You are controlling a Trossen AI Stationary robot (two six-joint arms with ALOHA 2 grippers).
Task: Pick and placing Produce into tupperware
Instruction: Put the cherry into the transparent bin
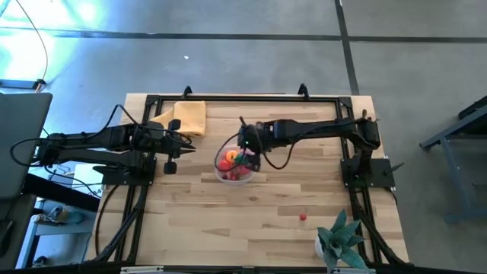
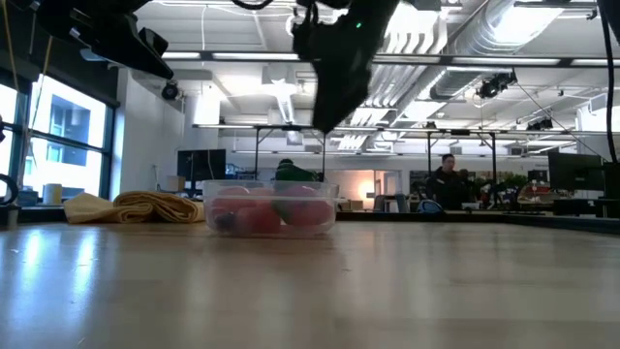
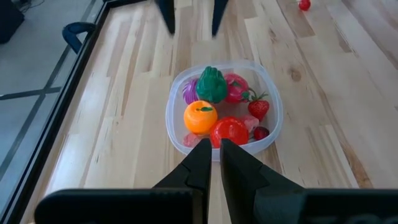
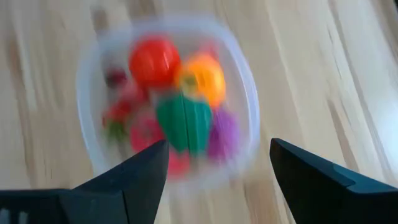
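Tupperware [image 3: 270, 134] clear, low-walled, holding orange, green, red, purple produce [image 3: 214, 109]; right jaws spread above, left jaws pressed together.

A grey concrete floor [image 1: 251, 65] is seen around the wooden table [image 1: 228, 221]; windows [image 2: 58, 145] and ceiling ducts [image 2: 504, 34] are visible beyond.

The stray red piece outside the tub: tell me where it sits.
In the high view the stray red piece lies alone on the table's right half, apart from the tub, close to the potted plant.

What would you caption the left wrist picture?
Closed left pincer faces a clear tub filled with toy produce.
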